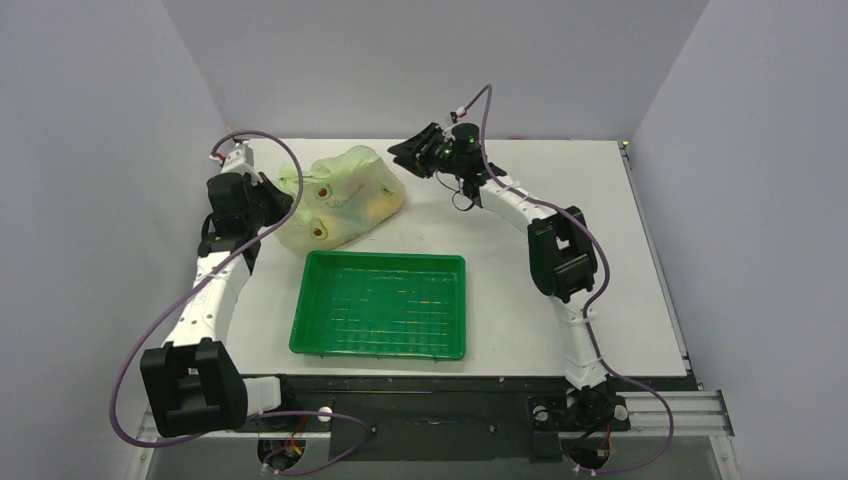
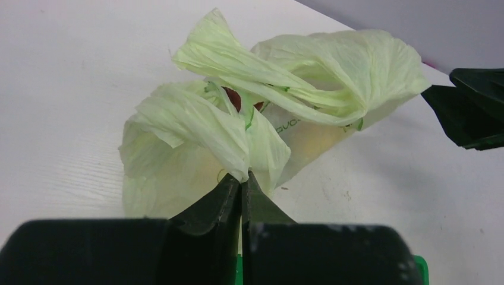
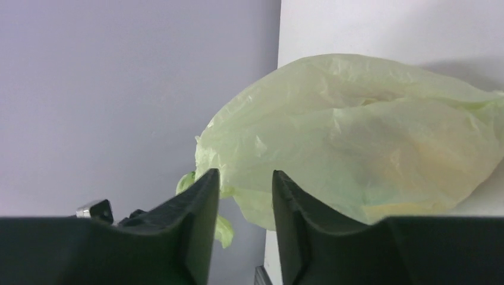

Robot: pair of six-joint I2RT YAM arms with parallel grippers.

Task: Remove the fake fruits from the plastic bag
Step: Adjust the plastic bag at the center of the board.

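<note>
From where I stand, nothing has come out yet. The plastic bag (image 1: 345,195) sits on the white counter (image 1: 560,190) at about 11 o'clock from the green tray (image 1: 385,258), and the tray holds no fruit. The fake fruits (image 1: 385,200) are all inside the bag as far as I can see, and they show only as dim shapes through the film. There is a yellowish patch toward the bag's 3 o'clock side and, in the left wrist view, a sliver of the red one (image 2: 235,99) at the bunched mouth. So I judge the whole job remains: open the mouth, then bring out each fruit.

The left fingers (image 2: 223,199) are pressed together, pinching a fold of the bag at its 9 o'clock end, near the handles. The right fingers (image 3: 199,205) are spread a little with nothing between them. They hover at about 2 o'clock from the bag, close to it but not touching.

The bag is thin, crinkly film — pale yellow-green and translucent — twisted into soft ropes at the handles and puffed into a rounded lump over the fruit. It looks limp and slippery, likely to stretch rather than hold a shape. The tray is rigid plastic with a gridded floor, and the counter is smooth and matte.
</note>
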